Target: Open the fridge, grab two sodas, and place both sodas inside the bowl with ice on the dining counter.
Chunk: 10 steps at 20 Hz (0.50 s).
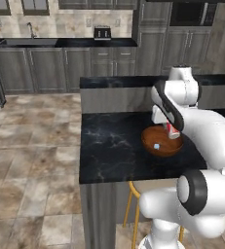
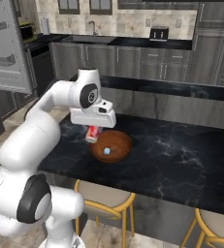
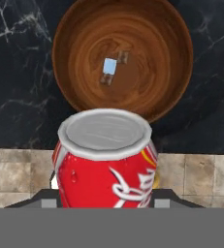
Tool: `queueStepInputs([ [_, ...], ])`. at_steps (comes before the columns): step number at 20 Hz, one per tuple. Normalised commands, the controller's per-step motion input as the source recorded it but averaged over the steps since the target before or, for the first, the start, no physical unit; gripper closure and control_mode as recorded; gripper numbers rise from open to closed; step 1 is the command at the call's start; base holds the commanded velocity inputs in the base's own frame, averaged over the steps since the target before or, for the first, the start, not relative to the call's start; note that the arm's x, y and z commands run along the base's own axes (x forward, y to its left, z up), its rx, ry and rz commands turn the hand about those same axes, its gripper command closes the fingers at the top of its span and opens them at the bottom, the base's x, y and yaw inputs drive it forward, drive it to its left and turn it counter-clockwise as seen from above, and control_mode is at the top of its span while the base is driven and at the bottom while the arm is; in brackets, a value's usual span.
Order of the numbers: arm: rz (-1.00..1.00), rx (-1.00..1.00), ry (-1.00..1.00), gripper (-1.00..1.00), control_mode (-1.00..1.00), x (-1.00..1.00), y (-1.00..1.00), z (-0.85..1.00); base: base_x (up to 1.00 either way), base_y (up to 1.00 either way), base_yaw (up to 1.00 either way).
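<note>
Over bowl [image 3: 123, 29] rim — fingers [image 3: 45, 199] w/ soda [image 3: 106, 162]

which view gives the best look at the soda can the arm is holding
The hand view: the red soda can sits close and large, its silver top and white lettering plain, just short of the bowl. In the left base view the arm hides most of it; the right base view shows a small red patch under the hand.

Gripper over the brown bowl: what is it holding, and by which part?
The gripper holds a red soda can with a silver top by its upper body, beside the round wooden bowl; the contact itself is hidden.
</note>
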Motion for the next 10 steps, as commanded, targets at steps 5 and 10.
queueStepInputs([
  [5,0.00,0.00,0.11,1.00,-1.00,0.39,-0.20,-0.29,0.00,0.00,0.00],
  [10,0.00,0.00,0.10,1.00,-1.00,0.45,-0.22,-0.31,0.00,0.00,0.00],
])
